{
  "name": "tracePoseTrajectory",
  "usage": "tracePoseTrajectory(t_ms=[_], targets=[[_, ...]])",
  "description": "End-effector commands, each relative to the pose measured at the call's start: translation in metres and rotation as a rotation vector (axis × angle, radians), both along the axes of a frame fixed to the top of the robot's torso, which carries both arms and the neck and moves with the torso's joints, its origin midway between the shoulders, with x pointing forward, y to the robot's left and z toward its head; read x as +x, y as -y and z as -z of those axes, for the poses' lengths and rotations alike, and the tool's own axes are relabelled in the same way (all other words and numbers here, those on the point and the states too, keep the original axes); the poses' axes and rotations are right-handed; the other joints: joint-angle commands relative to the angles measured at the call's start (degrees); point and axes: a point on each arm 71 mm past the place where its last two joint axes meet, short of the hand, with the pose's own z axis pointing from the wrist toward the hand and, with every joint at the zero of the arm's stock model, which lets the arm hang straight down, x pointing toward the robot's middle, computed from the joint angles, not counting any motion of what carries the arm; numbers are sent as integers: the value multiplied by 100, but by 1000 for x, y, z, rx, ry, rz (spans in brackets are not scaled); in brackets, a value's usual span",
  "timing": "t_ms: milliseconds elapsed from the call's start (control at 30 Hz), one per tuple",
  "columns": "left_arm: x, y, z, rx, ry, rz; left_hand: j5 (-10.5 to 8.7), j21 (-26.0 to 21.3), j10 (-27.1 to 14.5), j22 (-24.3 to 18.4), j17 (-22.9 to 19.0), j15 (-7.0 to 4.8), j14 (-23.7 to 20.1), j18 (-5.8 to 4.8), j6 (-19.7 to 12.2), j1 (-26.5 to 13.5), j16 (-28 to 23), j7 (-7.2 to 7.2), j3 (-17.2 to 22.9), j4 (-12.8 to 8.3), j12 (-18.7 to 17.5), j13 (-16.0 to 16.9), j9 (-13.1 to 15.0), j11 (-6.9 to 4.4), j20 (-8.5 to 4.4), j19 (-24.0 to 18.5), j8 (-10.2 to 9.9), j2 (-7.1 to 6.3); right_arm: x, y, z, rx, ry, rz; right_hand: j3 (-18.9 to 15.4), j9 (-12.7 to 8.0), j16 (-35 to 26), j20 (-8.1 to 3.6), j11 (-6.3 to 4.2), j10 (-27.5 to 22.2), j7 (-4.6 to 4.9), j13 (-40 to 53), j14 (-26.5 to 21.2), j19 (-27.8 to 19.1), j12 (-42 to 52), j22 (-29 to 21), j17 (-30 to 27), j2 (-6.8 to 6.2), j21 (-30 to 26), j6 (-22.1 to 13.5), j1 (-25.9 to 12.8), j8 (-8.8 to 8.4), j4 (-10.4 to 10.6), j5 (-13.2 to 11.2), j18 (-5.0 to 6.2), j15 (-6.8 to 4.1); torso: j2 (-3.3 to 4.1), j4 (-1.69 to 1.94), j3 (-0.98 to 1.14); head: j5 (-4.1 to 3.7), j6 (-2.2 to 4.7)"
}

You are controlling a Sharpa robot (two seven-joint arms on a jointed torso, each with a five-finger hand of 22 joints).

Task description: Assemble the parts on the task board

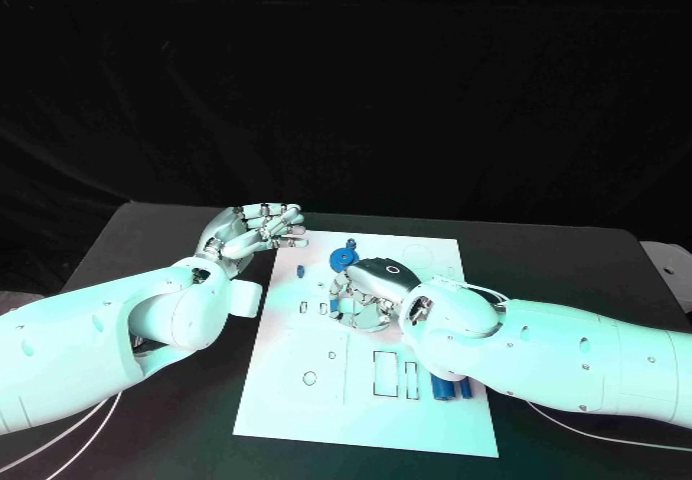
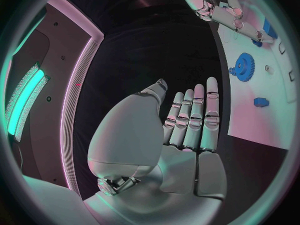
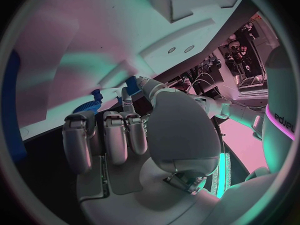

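Note:
The white task board (image 1: 361,405) lies in the middle of the black table. A blue gear (image 1: 346,258) stands on its far part and also shows in the left wrist view (image 2: 242,66). My right hand (image 1: 369,292) is low over the board's middle, just in front of the gear, with its fingers curled down. In the right wrist view a small blue part (image 3: 132,83) sits pinched between its thumb and a fingertip, beside the gear (image 3: 87,106). My left hand (image 1: 260,228) hovers at the board's far left corner; its fingers (image 2: 194,117) are straight, side by side, and hold nothing.
Several blue parts (image 1: 441,386) lie at the board's near right, partly under my right forearm. Another small blue part (image 2: 260,102) stands on the board near the gear. Slots and small holes (image 1: 387,372) mark the board's near half. Black table surrounds the board.

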Motion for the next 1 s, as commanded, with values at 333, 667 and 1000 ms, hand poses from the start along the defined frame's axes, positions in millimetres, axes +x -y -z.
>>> tracePoseTrajectory(t_ms=[333,667,1000], targets=[[-1,2,-1,-11,2,19,-4,-39,17,-9,5,7,-3,73,22,-16,-20,43,40,-10,-15,2,-6,2,6,-49,-27,-41,-2,-4,9,-49,-11,-14,30,145,23,-41,-37,597,-86,1505,549,610,19,1506,1320,32,25,49,-23,91,6,-13,-82,-32,0,3,-1,5,-20],[-1,1,-1,-11,2,18,-4,-39,17,-9,5,7,-3,73,22,-16,-20,43,40,-10,-15,2,-6,2,6,-49,-27,-41,-1,-2,11,-63,-14,-8,30,142,21,-37,-23,597,-67,1505,548,610,19,1506,1314,-5,25,-1,-52,74,2,-40,-82,-23,1,-2,2,10,-22],[-1,1,-1,-10,1,17,-4,-39,17,-9,5,7,-3,73,22,-16,-20,43,40,-10,-15,2,-6,2,6,-49,-27,-41,0,-1,11,-78,-8,1,6,91,10,30,84,565,60,1471,538,610,-15,1506,1266,-168,25,-263,-175,-56,9,-109,-82,67,-1,0,4,7,-25]])
